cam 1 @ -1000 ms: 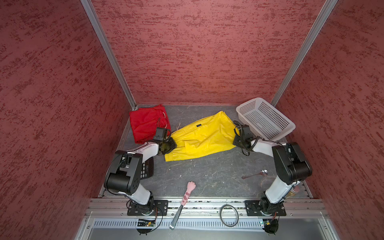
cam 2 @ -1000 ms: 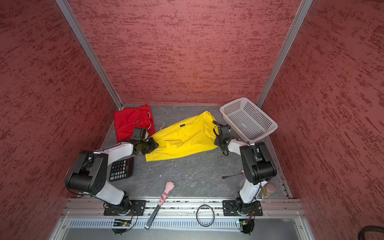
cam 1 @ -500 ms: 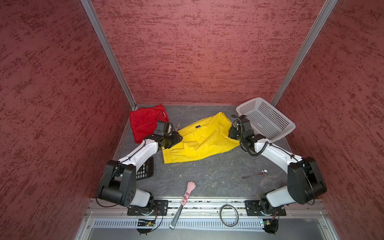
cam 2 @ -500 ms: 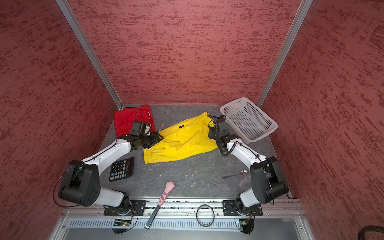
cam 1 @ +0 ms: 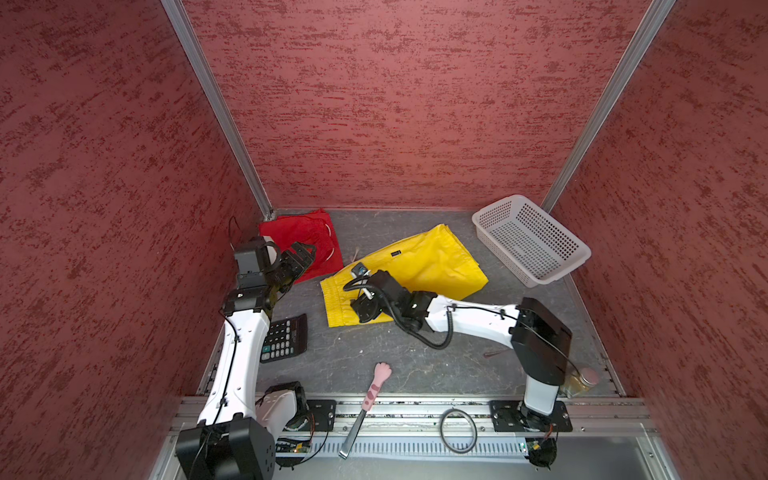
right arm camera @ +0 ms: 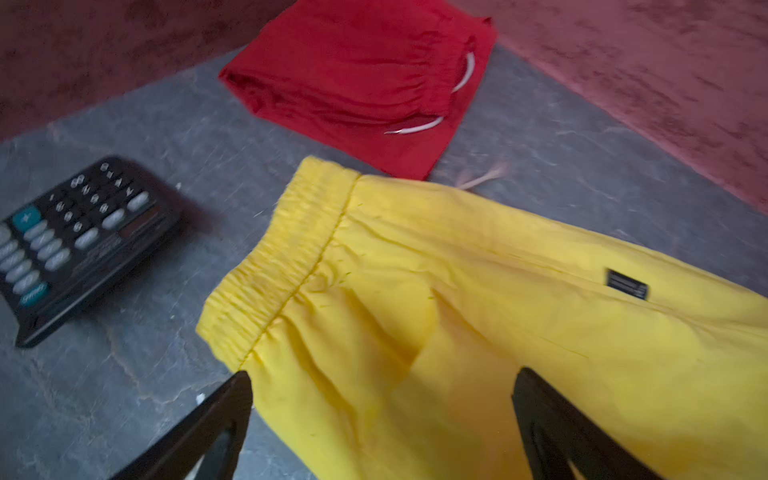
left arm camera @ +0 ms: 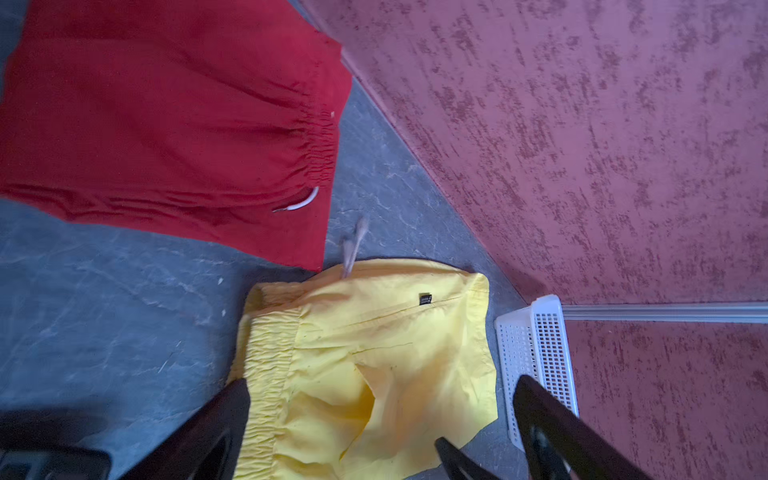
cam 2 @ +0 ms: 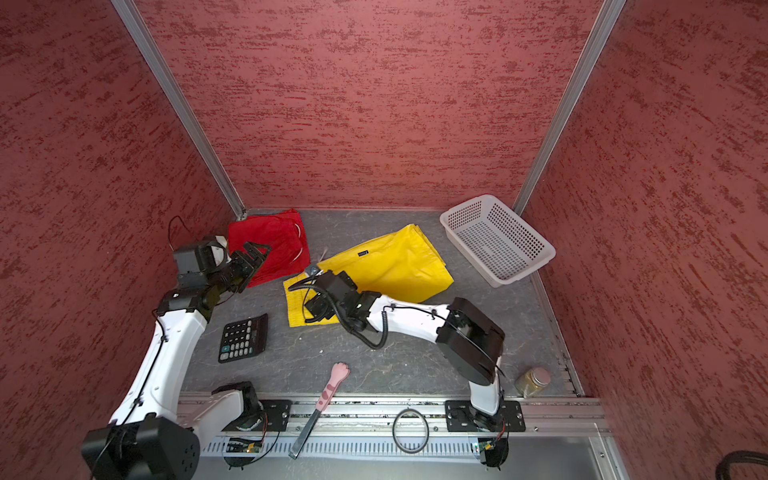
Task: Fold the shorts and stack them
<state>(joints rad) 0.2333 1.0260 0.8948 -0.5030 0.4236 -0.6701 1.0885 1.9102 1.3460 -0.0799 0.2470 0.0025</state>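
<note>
The red shorts (cam 1: pixel 297 239) (cam 2: pixel 270 243) lie folded at the back left corner, with a whitish drawstring showing. The yellow shorts (cam 1: pixel 419 266) (cam 2: pixel 390 266) lie flat mid-table, waistband toward the front left. My left gripper (cam 1: pixel 306 255) (cam 2: pixel 258 255) hangs open above the red shorts' near edge, holding nothing. My right gripper (cam 1: pixel 360 305) (cam 2: pixel 314 309) reaches across and hovers open over the yellow shorts' waistband end. The right wrist view shows the yellow shorts (right arm camera: pixel 457 324) below the spread fingers (right arm camera: pixel 220 419). In the left wrist view the fingers (left arm camera: pixel 552 419) are wide apart and empty.
A white perforated basket (cam 1: pixel 536 245) (cam 2: pixel 498 243) sits at the back right. A black calculator (cam 1: pixel 284 338) (cam 2: pixel 243 338) lies front left beside the left arm. A pink paw-handled tool (cam 1: pixel 376 384), a black ring (cam 1: pixel 457 428) and a jar (cam 2: pixel 532 380) sit along the front edge.
Both grippers opened and let go of the yellow shorts' ends. The left gripper rose back toward the red shorts. The right arm swung left across to the waistband end.
</note>
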